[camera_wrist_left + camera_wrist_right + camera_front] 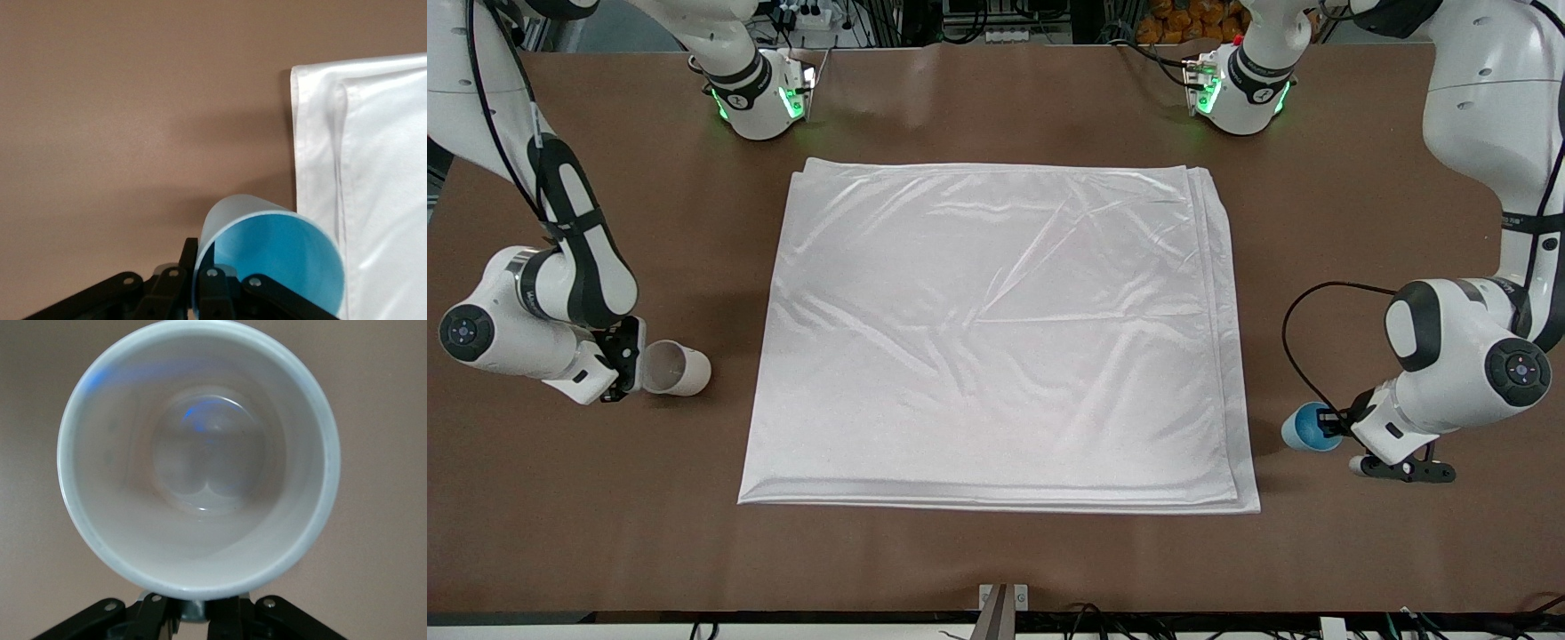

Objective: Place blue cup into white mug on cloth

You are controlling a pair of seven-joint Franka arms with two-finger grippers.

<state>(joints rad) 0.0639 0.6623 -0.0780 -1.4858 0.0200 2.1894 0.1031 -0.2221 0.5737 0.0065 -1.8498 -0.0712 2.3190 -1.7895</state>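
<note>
The white mug point(677, 368) stands upright on the brown table, beside the cloth point(996, 338) toward the right arm's end. My right gripper point(634, 364) is closing on the mug's handle; in the right wrist view the mug point(200, 453) faces me mouth-on above the gripper point(203, 608). The blue cup point(1309, 427) is held upright in the air, beside the cloth toward the left arm's end. My left gripper point(1335, 424) is shut on its rim. The left wrist view shows the gripper point(198, 259) with one finger inside the cup point(280, 260) and one outside, and the cloth's corner point(380, 167) close by.
The large white cloth lies flat in folded layers over the middle of the brown table point(996, 551). Both arm bases point(760, 98) stand along the edge farthest from the front camera. A small metal bracket point(1000, 604) sits at the table's nearest edge.
</note>
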